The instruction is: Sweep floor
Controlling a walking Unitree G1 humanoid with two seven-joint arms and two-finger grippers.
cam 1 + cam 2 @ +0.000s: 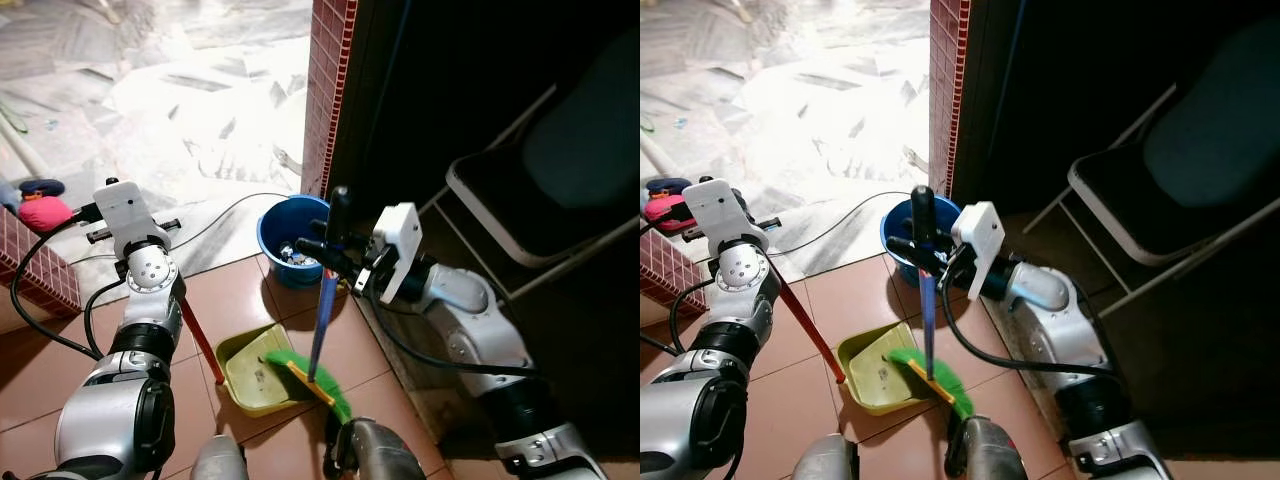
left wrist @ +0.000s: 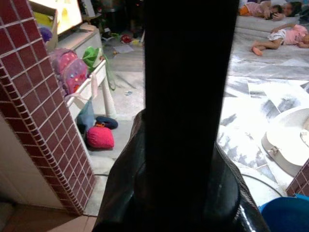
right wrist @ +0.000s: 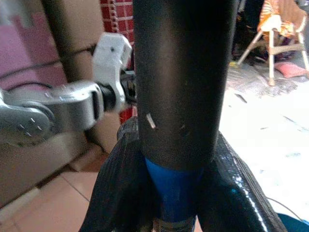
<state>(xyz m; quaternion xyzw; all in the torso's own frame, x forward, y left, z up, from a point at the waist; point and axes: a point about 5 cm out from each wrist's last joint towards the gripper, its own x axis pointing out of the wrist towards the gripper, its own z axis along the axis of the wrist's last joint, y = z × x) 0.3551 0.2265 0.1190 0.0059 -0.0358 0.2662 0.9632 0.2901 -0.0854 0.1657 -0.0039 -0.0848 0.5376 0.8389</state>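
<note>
A yellow dustpan (image 1: 250,378) lies on the red-brown floor tiles just before my feet. Its red handle (image 1: 200,340) slants up to my left gripper (image 1: 135,232), which is shut on the handle's black upper part (image 2: 186,96). The green broom head (image 1: 318,380) rests at the dustpan's mouth. The broom's blue handle (image 1: 325,310) stands nearly upright, and my right gripper (image 1: 325,250) is shut on it just under the black grip (image 3: 181,72). Black fingers (image 3: 116,183) wrap both sides of the pole.
A blue bucket (image 1: 270,235) holding small items stands behind the broom, beside a red tiled pillar (image 1: 330,80). A folding chair (image 1: 540,190) stands in the dark at right. A low tiled wall (image 1: 30,265), a pink bundle (image 1: 45,212) and a floor cable (image 1: 220,215) lie left. People (image 2: 285,34) lie on the far floor.
</note>
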